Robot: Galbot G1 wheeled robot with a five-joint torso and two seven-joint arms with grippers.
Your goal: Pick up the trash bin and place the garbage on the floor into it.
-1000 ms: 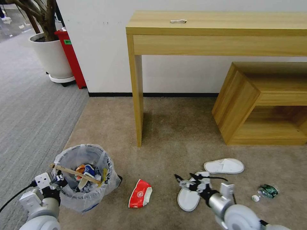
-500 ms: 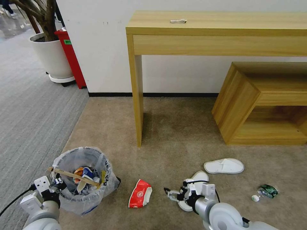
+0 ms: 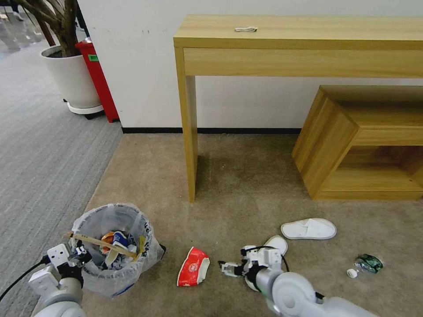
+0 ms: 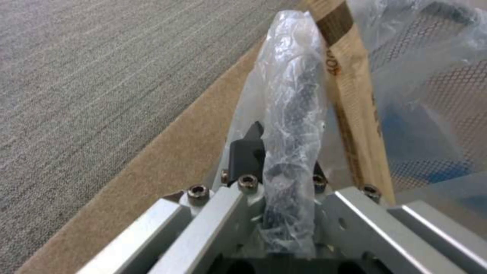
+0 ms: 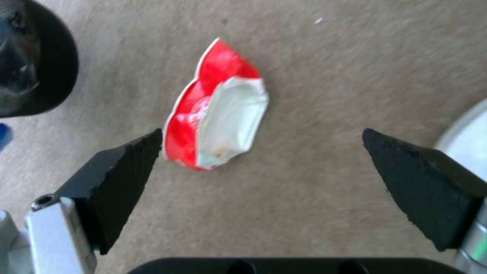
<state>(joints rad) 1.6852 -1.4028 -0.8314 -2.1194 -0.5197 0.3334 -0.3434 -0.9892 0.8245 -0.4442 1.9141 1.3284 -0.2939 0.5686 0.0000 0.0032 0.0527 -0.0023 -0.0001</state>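
The trash bin (image 3: 115,246), black with a clear bag over its rim, hangs at the lower left over the beige floor (image 3: 246,176). It holds cups, wrappers and a wooden stick. My left gripper (image 3: 80,255) is shut on its near rim (image 4: 292,144), bag and all. My right gripper (image 3: 225,268) is open and low over the carpet, just right of a crushed red-white cup (image 3: 193,267). In the right wrist view the cup (image 5: 218,114) lies ahead of the wide-apart fingertips (image 5: 127,163). More garbage: two white slippers (image 3: 308,229), a crushed green bottle (image 3: 369,263).
A wooden desk leg (image 3: 190,145) stands behind the cup, with a low wooden shelf unit (image 3: 352,145) at the right. The grey striped carpet (image 3: 44,154), a white planter (image 3: 72,79) and a red bin (image 3: 99,81) are to the left. A white cap (image 3: 351,273) lies beside the bottle.
My right gripper has swung left, off the near slipper and toward the red-white cup. The left gripper and the bin have sunk slightly.
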